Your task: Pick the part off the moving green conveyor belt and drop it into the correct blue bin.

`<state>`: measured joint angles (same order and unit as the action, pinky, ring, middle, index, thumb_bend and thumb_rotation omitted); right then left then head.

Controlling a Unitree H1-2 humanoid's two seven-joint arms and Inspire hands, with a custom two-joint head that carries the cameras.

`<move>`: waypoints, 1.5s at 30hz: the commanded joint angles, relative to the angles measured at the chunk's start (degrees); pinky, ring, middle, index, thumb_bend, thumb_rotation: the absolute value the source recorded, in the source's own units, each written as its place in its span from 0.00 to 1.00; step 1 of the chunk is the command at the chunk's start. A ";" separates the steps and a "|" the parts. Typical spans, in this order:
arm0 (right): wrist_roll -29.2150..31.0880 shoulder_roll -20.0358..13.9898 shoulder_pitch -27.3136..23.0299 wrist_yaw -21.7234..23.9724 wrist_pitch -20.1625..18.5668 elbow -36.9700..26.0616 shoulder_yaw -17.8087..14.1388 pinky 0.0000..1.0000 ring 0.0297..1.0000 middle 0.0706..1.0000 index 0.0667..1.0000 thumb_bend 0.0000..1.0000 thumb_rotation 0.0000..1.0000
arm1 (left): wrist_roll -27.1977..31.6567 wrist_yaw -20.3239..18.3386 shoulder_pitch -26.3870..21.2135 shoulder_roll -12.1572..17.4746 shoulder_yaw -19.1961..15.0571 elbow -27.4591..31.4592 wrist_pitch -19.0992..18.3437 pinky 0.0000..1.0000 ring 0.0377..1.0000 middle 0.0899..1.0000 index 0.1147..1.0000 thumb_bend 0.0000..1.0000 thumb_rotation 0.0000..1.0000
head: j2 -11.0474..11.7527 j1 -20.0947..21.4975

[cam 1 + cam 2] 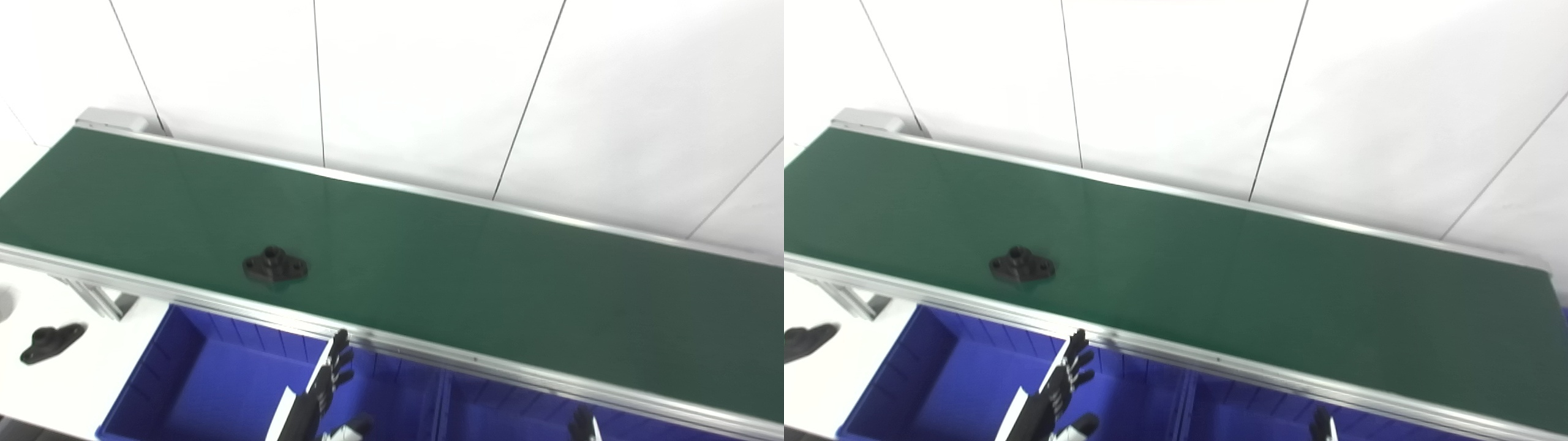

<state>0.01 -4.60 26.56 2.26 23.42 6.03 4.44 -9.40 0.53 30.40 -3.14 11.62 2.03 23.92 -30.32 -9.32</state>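
A black flanged part (275,265) with a raised hub and a hole at each end lies on the green conveyor belt (490,275), near its front edge at the left. My left hand (327,376) hovers over the left blue bin (214,380), below and right of the part, fingers spread and holding nothing. Only the fingertips of my right hand (582,425) show at the bottom edge, over the right blue bin (508,416); whether it is open or shut is hidden.
A second black part of the same shape (50,342) lies on the white table at the far left. The belt's aluminium rail (429,355) runs between the bins and the belt. White wall panels stand behind.
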 commanded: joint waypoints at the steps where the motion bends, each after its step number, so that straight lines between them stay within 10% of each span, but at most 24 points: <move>1: 0.27 0.03 -0.17 0.37 3.50 -1.31 -0.39 1.00 1.00 1.00 1.00 0.53 0.84 | -0.35 0.64 -0.48 -0.55 0.65 0.49 2.60 0.91 0.97 1.00 1.00 0.71 0.71 | -0.33 -0.23; 8: -4.29 0.59 0.42 -2.41 3.46 -3.98 -0.93 0.99 0.98 1.00 1.00 0.58 0.81 | -1.11 0.94 -0.26 -1.02 0.83 1.68 2.04 0.89 0.96 1.00 1.00 0.66 0.69 | -2.07 -0.33; 17: -24.42 2.42 -0.88 -8.12 1.82 -17.54 -0.37 0.82 0.86 0.91 0.94 0.70 0.49 | 0.00 0.22 -0.36 -0.66 0.64 2.87 0.30 0.92 0.97 1.00 1.00 0.69 0.70 | -4.06 3.18; 45: -52.67 2.62 -35.01 0.82 -22.67 -13.47 11.04 0.59 0.74 0.84 0.86 0.91 0.46 | -0.56 -0.48 -1.74 0.15 1.05 2.78 -0.13 0.91 0.98 1.00 1.00 0.67 0.79 | -6.64 5.94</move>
<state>-52.17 -2.79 -6.16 3.48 2.07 -6.91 14.93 -10.16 0.21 28.67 -2.98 12.11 3.21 22.93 -36.91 -3.34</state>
